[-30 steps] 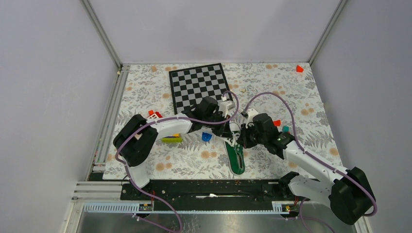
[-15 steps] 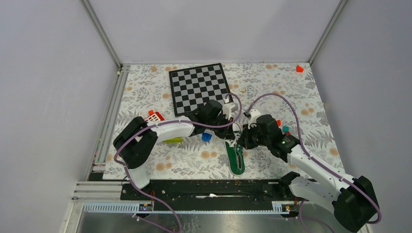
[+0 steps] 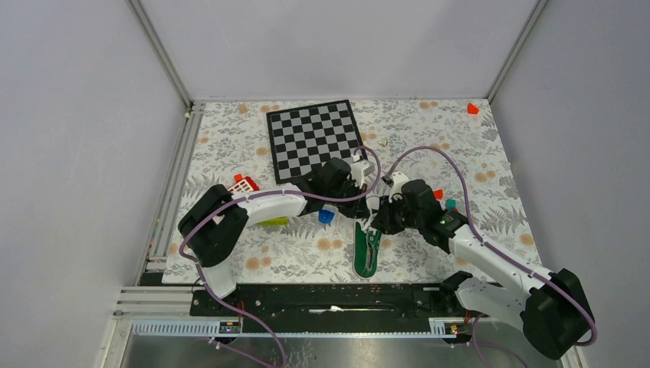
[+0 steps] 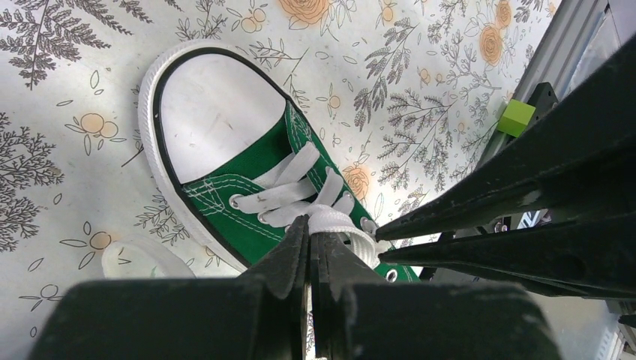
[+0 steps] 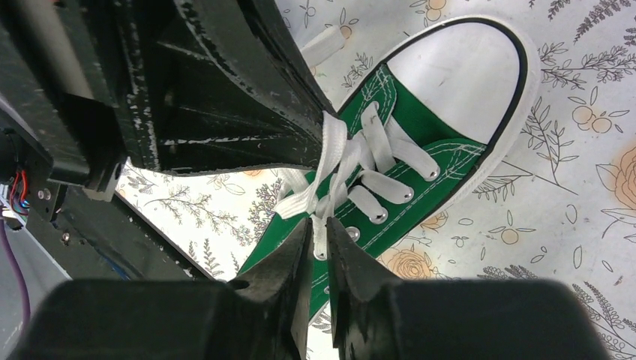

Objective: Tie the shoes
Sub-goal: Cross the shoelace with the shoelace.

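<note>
One small green shoe (image 3: 368, 251) with a white toe cap lies at the table's near middle, toe away from the arms. Both grippers meet over its white laces (image 5: 379, 154). In the left wrist view my left gripper (image 4: 310, 226) is shut on a loop of lace just above the shoe (image 4: 247, 161). In the right wrist view my right gripper (image 5: 319, 225) has its jaws a narrow gap apart, with a strand of lace running between them over the shoe (image 5: 420, 120). In the top view the left gripper (image 3: 368, 202) is just behind the right gripper (image 3: 375, 222).
A chessboard (image 3: 314, 138) lies behind the arms. A blue piece (image 3: 326, 217), a yellow-green block (image 3: 270, 221) and a red-and-white basket (image 3: 244, 184) are on the left. Small red and teal pieces (image 3: 444, 201) sit on the right, and a red block (image 3: 473, 108) at the far right corner.
The shoe's heel has swung a little to the left. The right gripper's jaws have parted slightly around the lace. The left gripper stayed shut and shifted slightly back and right.
</note>
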Robot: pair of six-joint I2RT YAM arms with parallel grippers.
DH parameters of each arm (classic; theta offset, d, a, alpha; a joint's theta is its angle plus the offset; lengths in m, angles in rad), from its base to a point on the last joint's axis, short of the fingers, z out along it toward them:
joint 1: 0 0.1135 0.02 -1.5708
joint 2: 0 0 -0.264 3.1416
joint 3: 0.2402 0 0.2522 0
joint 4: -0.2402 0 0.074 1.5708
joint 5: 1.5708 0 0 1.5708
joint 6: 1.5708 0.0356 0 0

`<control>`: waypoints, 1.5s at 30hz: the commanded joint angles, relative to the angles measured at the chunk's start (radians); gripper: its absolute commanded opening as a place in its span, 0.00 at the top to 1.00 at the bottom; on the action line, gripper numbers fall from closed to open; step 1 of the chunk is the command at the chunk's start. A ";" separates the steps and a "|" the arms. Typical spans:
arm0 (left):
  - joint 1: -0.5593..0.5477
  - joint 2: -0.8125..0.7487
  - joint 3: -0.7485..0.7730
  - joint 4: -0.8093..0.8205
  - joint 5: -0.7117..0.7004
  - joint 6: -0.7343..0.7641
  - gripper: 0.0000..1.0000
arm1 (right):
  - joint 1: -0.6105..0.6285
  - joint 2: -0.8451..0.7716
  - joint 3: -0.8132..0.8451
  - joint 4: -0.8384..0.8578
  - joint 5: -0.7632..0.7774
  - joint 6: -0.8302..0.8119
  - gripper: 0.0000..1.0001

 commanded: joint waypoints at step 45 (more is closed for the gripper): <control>-0.012 -0.096 -0.051 0.042 0.013 0.017 1.00 | -0.046 0.108 0.046 0.112 -0.050 0.094 1.00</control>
